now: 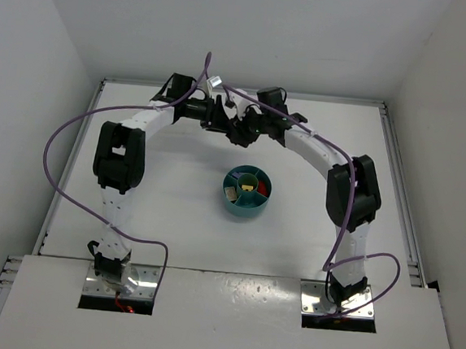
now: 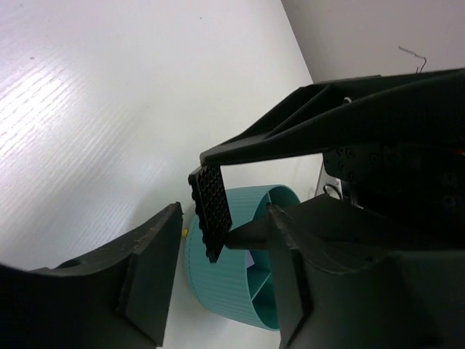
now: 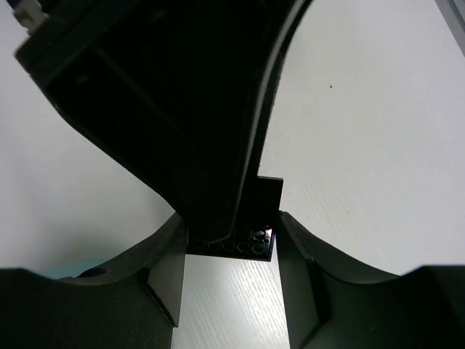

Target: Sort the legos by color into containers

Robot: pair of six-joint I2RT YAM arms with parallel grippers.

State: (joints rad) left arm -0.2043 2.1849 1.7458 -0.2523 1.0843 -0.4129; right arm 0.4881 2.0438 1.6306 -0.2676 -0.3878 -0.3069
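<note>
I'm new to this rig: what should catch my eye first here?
At the far end of the table, the right gripper pinches a black lego plate while the left gripper stands open around it. Mid-table sits the teal dish with yellow bricks inside.

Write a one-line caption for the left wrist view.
Right gripper holds a black lego inside the open left gripper, teal dish just beyond.

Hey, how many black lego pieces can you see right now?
1. A black plate is pinched in the right tool, held up in the air just beyond the teal dish. More could be hidden inside the dish.
</note>
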